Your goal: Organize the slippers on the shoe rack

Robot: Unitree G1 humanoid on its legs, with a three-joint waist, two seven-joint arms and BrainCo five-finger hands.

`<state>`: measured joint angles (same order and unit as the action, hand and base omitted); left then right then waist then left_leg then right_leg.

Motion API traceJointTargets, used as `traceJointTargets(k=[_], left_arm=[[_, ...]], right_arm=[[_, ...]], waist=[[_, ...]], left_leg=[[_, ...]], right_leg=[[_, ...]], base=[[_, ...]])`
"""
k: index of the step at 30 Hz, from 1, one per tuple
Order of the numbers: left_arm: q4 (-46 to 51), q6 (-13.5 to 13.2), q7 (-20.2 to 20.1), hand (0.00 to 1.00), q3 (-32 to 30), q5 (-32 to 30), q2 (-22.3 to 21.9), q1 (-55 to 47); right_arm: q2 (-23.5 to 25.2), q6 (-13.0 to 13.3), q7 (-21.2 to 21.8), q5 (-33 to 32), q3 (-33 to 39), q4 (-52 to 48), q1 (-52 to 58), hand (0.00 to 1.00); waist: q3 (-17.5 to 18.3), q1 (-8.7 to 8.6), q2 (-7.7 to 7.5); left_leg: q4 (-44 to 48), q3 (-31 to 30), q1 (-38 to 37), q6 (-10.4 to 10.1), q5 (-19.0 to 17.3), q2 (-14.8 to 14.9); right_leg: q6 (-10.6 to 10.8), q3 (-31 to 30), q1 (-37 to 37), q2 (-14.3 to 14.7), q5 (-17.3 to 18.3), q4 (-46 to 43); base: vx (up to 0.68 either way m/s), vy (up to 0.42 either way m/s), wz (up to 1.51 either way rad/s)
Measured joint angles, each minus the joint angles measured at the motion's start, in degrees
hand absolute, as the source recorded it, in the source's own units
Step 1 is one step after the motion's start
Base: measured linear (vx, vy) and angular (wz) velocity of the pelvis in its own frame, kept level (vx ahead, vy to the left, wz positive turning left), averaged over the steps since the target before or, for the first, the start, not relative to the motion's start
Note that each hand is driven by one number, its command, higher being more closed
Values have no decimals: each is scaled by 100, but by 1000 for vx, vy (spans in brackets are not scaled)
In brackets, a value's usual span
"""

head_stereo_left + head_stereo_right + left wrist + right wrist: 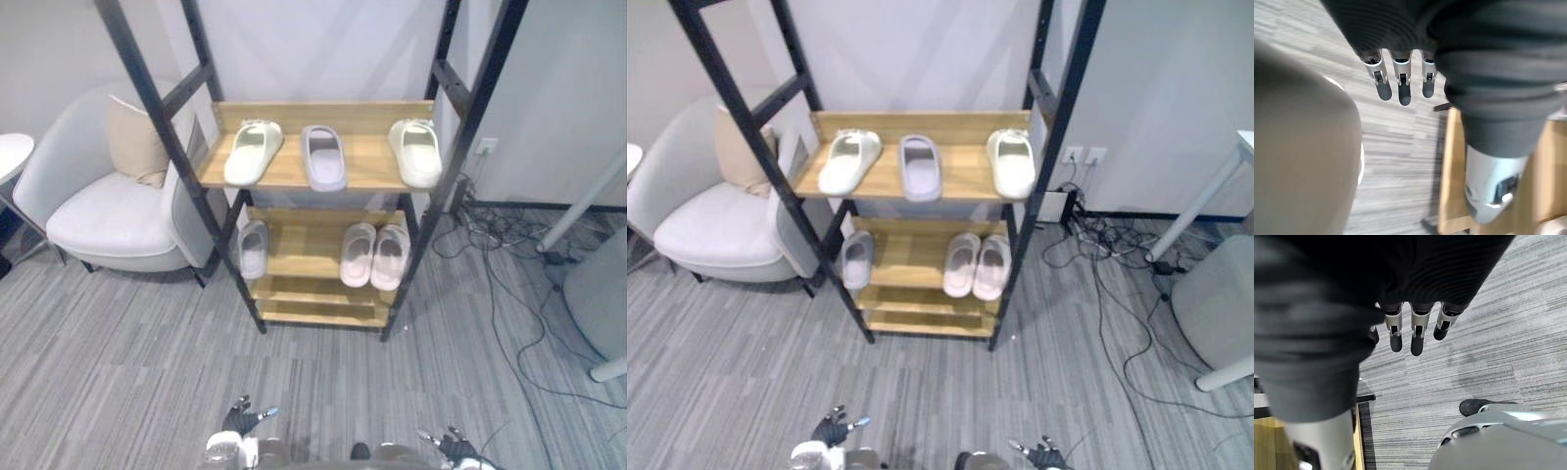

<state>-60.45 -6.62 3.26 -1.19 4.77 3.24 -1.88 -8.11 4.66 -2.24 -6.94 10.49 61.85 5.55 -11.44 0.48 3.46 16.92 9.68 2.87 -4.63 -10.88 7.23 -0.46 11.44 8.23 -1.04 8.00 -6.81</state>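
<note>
Fingers (pixel 1402 92) of the left hand (pixel 243 419) were held straight and slightly apart, with nothing grasped, above the grey striped floor (pixel 127 372) in front of the black-framed wooden shoe rack (pixel 323 110). The right hand (pixel 453 446) was held the same way, fingers (pixel 1417 343) extended and empty. Both hands were hung low, well short of the rack. On its top shelf, a lavender moulded slipper (pixel 323 157) was laid between the left pale green slipper (pixel 253 152) and the right pale green slipper (pixel 415 152). On the shelf below, a second lavender slipper (pixel 253 248) was set at the left and a pink slipper pair (pixel 374 256) at the right.
</note>
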Motion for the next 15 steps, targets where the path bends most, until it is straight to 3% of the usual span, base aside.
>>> traceJointTargets(k=[1,5,8,10,12,13,15], left_arm=[[-15,-26,1,0,5,9,-19,-16],[-122,-24,-8,0,113,25,176,39],[-220,-17,-13,0,217,31,201,90],[-245,-14,-26,0,240,22,184,103],[-319,-5,-28,0,296,29,152,105],[-328,8,-29,0,458,28,177,99],[-333,40,-46,0,659,14,299,58]], right_arm=[[2,-2,-14,2,-12,8,29,0],[115,3,-18,5,-179,45,61,0],[147,-2,-6,25,-180,61,28,0],[107,-1,12,30,-180,68,-25,0],[60,-6,49,32,-182,94,-109,0],[82,-2,80,31,-179,87,-122,0],[124,-2,93,32,-183,85,-113,0]], waist=[[18,26,-6],[163,23,-290],[187,48,-343],[216,105,-288],[249,129,-247],[261,99,-281],[329,-19,-392]], left_leg=[[-325,-4,-168,82,538,-77],[-571,107,-277,236,585,-451],[-582,151,-461,397,452,-623],[-684,271,-638,426,277,-632],[-1088,471,-1000,405,184,-652],[-1238,495,-1300,420,184,-689],[-1345,486,-1482,431,169,-729]], right_leg=[[141,-125,109,-25,41,10],[241,-146,230,-326,18,264],[383,-184,375,-521,149,209],[531,-326,195,-591,353,-322],[697,-464,-414,-705,613,-1779],[703,-359,-755,-882,676,-2656],[603,-62,-971,-1085,939,-3104]], base=[[351,173,-21],[339,133,2],[221,61,1],[154,62,-36],[113,84,-46],[111,50,-21],[144,-24,2]])
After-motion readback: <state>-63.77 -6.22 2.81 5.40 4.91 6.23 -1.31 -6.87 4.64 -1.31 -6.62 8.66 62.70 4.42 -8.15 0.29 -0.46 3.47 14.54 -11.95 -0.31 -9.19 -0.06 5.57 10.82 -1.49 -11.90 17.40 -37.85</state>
